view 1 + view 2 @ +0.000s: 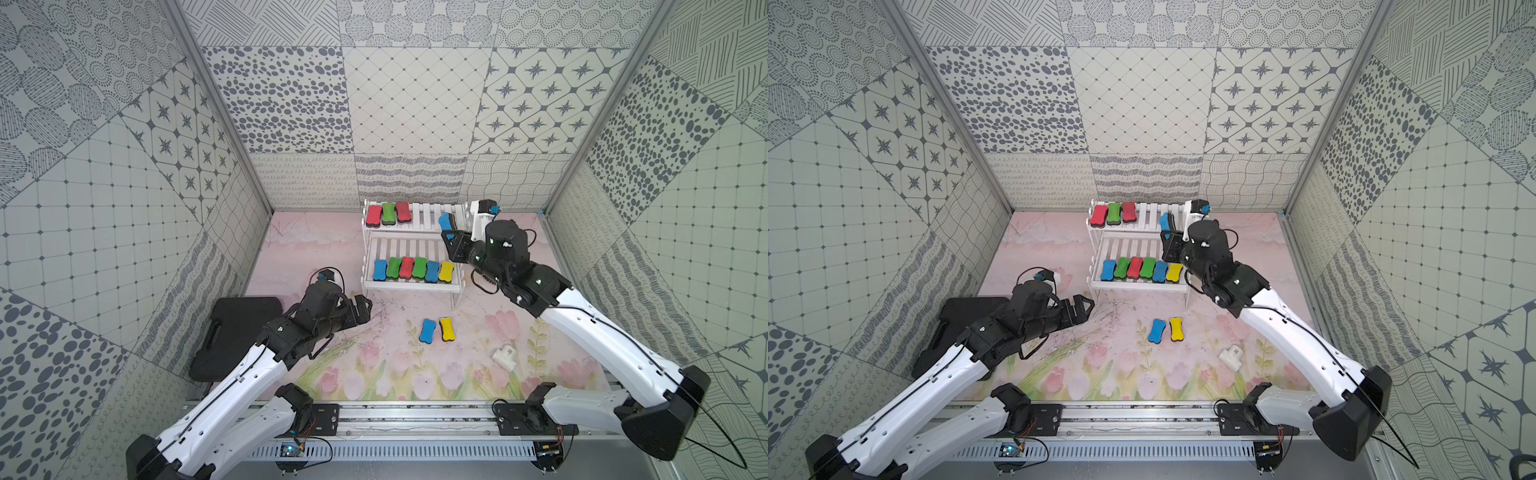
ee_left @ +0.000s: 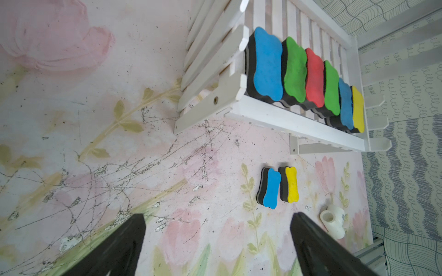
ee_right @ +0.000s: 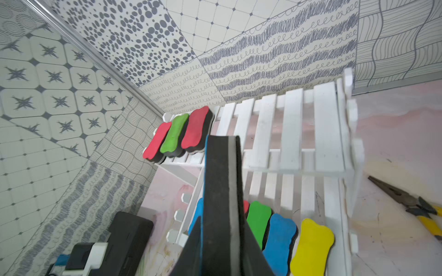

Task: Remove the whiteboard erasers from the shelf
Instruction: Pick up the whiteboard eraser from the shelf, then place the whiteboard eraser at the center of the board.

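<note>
Shelf: I have the white two-tier shelf (image 1: pixel 411 286) at the back of the floral mat (image 1: pixel 374 374), with nine whiteboard erasers resting on it
Upper tier: the upper row (image 1: pixel 388 213) sits at the left end, three packed side by side: red, green, red
Lower tier: the lower row (image 1: pixel 413 267) has six touching one another: blue, green, red, green, blue, yellow
Black case: one black case (image 1: pixel 237 328) lies at the mat's left edge, partly under my left arm; its lid is down and the contents are hidden
Right gripper: my right gripper (image 1: pixel 449 232) pinches the held blue eraser (image 1: pixel 446 220) across its top and felt base, on edge over the right part of the upper tier; I cannot tell if it touches the slats
Left gripper: my left gripper (image 2: pixel 218 215) is spread wide, low over the mat to the left of the shelf's front
On the mat: two lie just beside each other in front of the shelf, a loose blue eraser (image 1: pixel 427 330) and a loose yellow eraser (image 1: pixel 446 328)
Eraser count: four blue, three red, three green, two yellow; twelve in all
Other items: one white pipe fitting (image 1: pixel 505 357) on the mat; one pair of yellow-handled pliers (image 3: pixel 418 208) beside the shelf's end
</note>
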